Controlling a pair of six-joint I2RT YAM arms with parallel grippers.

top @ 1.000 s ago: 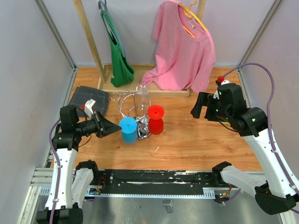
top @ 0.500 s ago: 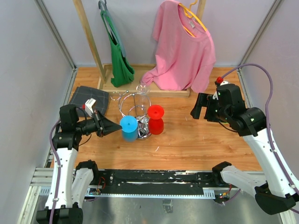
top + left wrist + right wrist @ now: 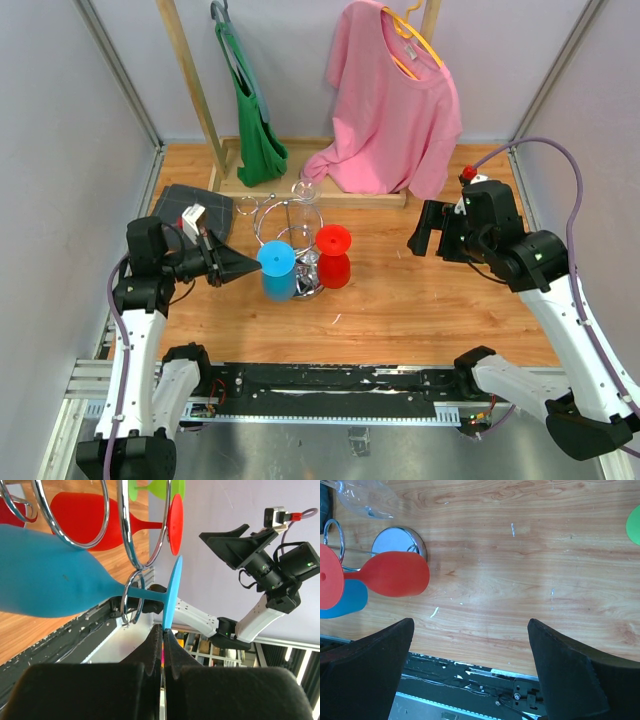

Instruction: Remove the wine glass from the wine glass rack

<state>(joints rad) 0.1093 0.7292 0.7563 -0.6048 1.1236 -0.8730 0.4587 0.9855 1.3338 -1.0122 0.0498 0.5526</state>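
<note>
the left gripper (image 3: 163,632), far nearer than the splayed-open right gripper (image 3: 430,235), is clenched on the foot rim of the blue wine glass (image 3: 55,575), whose stem runs toward frame left through a ring of the wine glass rack (image 3: 124,597).

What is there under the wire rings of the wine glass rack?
A blue wine glass and a red wine glass hang bowl-down below the rings. Lower, the rack's shiny round base stands on the table; from above the glasses cover most of it.
</note>
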